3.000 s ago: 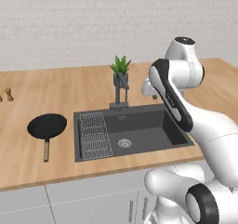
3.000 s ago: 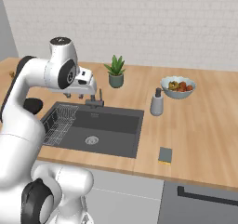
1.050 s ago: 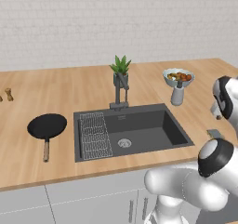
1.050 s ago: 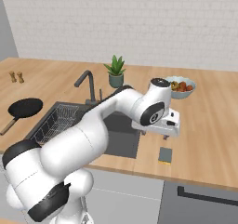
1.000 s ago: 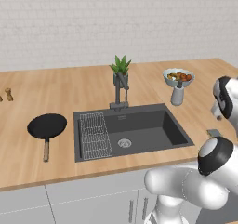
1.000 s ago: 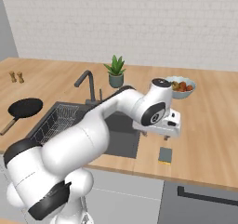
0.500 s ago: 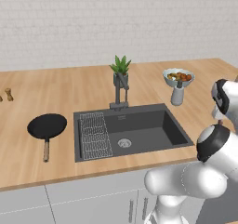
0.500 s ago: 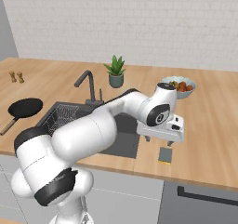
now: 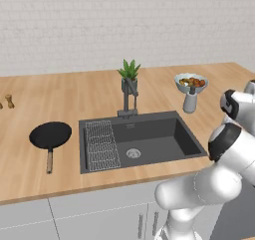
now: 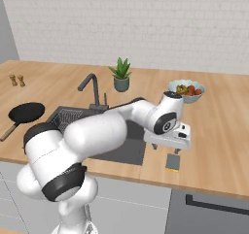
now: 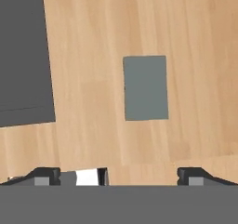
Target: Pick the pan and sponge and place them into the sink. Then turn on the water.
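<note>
White brick wall [image 9: 124, 20] behind a long light-brown wooden desk [image 9: 79, 92] with grey cabinet fronts [image 9: 94, 216] under the front edge. Dark grey rectangular recessed sink [image 9: 149, 139] mid-desk near the front edge, wire grid rack [image 9: 101, 145] on its left side, round drain [image 9: 133, 153] in the floor, grey faucet [image 9: 127, 99] at its back rim. Round black frying pan with light-brown wooden handle [image 9: 50, 137] flat on the desk just left of the sink, handle toward the front edge. White bowl of fruit [image 10: 186, 90] toward the desk's right end, grey bottle [image 9: 190, 102] just in front of it. Small potted green plant [image 10: 120, 75] behind the faucet. Two small brown shakers [image 10: 17, 79] near the back left corner. Small rectangular sponge, grey face up, yellowish sides [image 10: 172, 162], lies flat near the front edge, right of the sink, apart from it. Pincer [image 10: 167, 150] hangs just above the sponge, fingers spread wide, pinching nothing; in the hand view the sponge [image 11: 145, 88] lies between the two dark tips [image 11: 46, 175].
</note>
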Available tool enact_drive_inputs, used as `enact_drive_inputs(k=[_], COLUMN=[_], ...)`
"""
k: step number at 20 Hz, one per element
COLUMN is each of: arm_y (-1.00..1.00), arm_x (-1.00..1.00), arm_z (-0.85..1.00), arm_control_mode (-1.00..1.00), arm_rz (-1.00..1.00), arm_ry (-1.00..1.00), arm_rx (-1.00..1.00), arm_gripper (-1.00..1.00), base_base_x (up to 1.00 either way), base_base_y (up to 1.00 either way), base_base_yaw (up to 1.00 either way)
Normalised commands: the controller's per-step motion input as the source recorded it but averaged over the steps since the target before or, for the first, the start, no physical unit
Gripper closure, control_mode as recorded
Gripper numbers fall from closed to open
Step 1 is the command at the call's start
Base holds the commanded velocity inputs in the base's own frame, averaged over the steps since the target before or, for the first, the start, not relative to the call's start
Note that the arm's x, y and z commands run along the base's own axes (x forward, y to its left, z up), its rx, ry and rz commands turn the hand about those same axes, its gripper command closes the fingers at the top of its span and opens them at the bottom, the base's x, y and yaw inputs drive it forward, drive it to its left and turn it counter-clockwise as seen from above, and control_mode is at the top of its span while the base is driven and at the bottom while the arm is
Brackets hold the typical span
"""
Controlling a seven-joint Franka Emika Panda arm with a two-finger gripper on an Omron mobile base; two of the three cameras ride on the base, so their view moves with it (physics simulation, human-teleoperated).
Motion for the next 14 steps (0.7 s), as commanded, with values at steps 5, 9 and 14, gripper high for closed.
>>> enact_drive_inputs(k=[5, 9, 14], arm_y=[-0.02, -0.08, -0.10], arm_x=[0.43, 0.32, 0.27], arm_z=[-0.19, -0.21, -0.29], arm_control_mode=[-1.00, -1.00, -1.00], arm_rz=[0.00, 0.01, 0.02], arm_ry=[0.00, 0.00, 0.00], arm_rx=[0.00, 0.00, 0.00], arm_gripper=[-1.00, -1.00, -1.00], base_base_x=[0.00, 0.00, 0.00], base_base_y=[0.00, 0.00, 0.00], base_base_yaw=[0.00, 0.00, 0.00])
